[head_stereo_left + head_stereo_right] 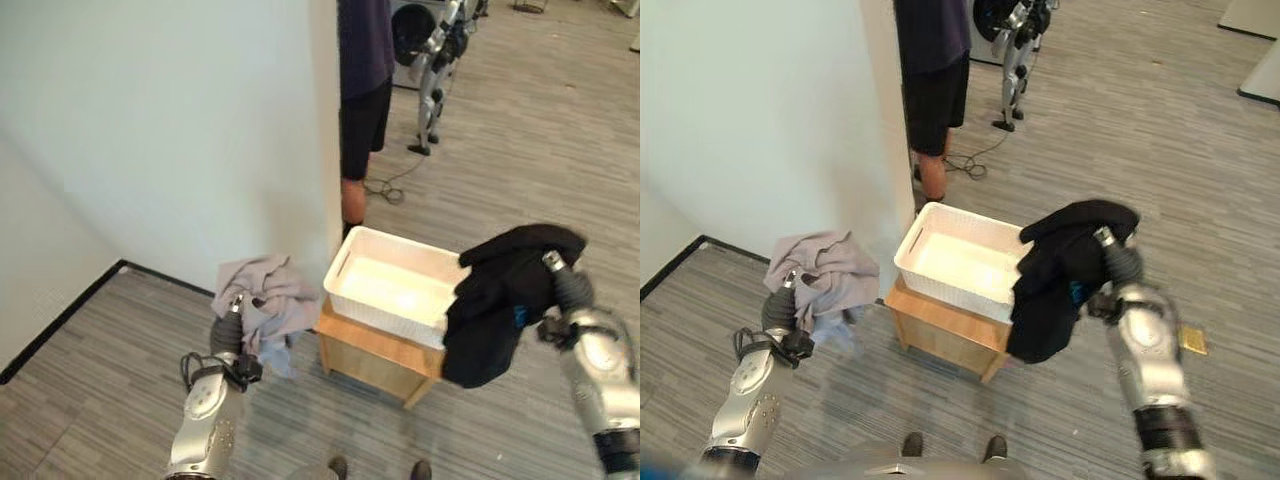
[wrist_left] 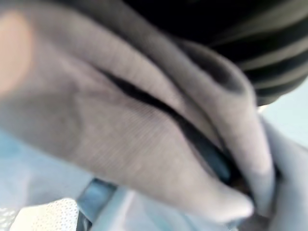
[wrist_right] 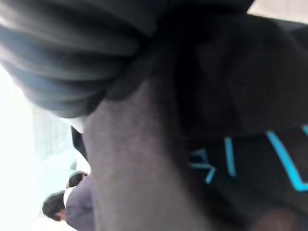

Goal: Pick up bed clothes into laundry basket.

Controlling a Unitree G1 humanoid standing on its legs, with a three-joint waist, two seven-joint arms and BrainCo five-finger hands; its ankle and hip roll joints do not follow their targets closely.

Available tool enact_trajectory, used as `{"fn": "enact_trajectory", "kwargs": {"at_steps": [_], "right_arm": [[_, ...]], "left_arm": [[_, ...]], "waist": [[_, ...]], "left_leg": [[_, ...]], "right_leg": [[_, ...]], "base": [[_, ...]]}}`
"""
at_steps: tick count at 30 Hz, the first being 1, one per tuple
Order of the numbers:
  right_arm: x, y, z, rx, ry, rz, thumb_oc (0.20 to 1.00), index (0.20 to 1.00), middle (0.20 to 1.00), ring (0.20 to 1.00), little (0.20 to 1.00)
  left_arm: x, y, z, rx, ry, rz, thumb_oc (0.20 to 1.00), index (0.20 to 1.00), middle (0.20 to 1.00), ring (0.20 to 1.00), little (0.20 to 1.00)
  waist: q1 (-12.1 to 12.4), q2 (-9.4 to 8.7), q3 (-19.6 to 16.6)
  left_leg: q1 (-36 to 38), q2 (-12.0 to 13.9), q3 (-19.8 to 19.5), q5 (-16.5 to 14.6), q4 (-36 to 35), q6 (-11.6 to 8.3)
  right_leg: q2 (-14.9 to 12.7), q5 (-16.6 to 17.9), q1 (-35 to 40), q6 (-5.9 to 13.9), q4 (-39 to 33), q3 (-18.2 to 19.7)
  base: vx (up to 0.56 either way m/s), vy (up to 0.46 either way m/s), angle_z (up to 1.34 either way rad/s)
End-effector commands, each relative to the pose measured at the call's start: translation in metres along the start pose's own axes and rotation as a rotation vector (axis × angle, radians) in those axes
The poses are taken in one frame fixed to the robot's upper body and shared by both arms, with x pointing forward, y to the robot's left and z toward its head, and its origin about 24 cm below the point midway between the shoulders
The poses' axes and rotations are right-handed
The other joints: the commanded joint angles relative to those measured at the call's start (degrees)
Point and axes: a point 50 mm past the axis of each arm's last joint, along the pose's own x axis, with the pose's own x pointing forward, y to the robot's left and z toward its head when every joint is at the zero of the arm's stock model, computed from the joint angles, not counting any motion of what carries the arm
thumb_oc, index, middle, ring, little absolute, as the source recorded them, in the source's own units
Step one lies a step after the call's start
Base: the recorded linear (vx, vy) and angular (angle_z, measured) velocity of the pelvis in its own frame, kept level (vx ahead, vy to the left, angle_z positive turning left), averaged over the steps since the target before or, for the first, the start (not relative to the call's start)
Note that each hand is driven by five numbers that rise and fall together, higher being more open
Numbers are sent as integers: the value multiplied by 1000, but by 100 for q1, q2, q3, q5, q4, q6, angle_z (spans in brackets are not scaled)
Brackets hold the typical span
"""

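A grey cloth (image 1: 262, 290) hangs bunched over my left hand (image 1: 228, 335), raised off the floor just left of the basket; its folds show close up (image 2: 120, 134) in the left wrist view. A black garment (image 1: 505, 300) with blue print (image 3: 250, 163) is draped over my right hand (image 1: 570, 285) and hangs beside the basket's right end, overlapping its corner. The white laundry basket (image 1: 345, 265) stands between the two hands on a low wooden stool (image 1: 375, 360), and I see nothing inside it. Both hands grip their cloth.
A white wall (image 1: 180, 130) with a corner rises right behind the basket. A person in dark shorts (image 1: 360, 110) stands just past that corner. Another robot (image 1: 435, 50) stands farther back on the grey plank floor (image 1: 520, 130), with a cable (image 1: 385, 185) lying near it.
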Motion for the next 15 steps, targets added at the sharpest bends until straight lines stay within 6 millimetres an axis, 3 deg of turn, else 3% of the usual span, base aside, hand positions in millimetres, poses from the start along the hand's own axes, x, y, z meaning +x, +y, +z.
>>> {"fn": "enact_trajectory", "kwargs": {"at_steps": [1, 2, 6, 15], "right_arm": [[39, -3, 82, -140, -274, 42, 200, 200, 200, 200, 200], [40, -2, 83, -141, -275, 44, 200, 200, 200, 200, 200], [65, -10, 121, -236, -306, 33, 200, 200, 200, 200, 200], [100, -9, 133, -376, -183, -6, 200, 200, 200, 200, 200]], "left_arm": [[5, -9, 27, -11, -122, -99, 200, 200, 200, 200, 200], [5, -9, 27, -13, -123, -98, 200, 200, 200, 200, 200], [-3, -4, 16, -37, -68, -98, 200, 200, 200, 200, 200], [-7, -2, 14, -32, -39, -113, 200, 200, 200, 200, 200]], "waist": [[169, -62, -210], [158, -55, -207], [294, -161, -191], [500, -253, -51]], "left_leg": [[-332, 279, -158, 187, -151, -361], [-332, 280, -156, 186, -151, -361], [-390, 277, -238, 216, -164, -383], [-558, 259, -331, 264, -164, -370]], "right_leg": [[-4, -830, 429, 130, 181, -382], [-3, -829, 427, 130, 181, -381], [40, -802, 449, 133, 144, -467], [72, -746, 354, 145, 142, -526]], "base": [[-8, -14, 8], [2, -11, 5], [1, -2, 2], [-11, 12, 10]]}}
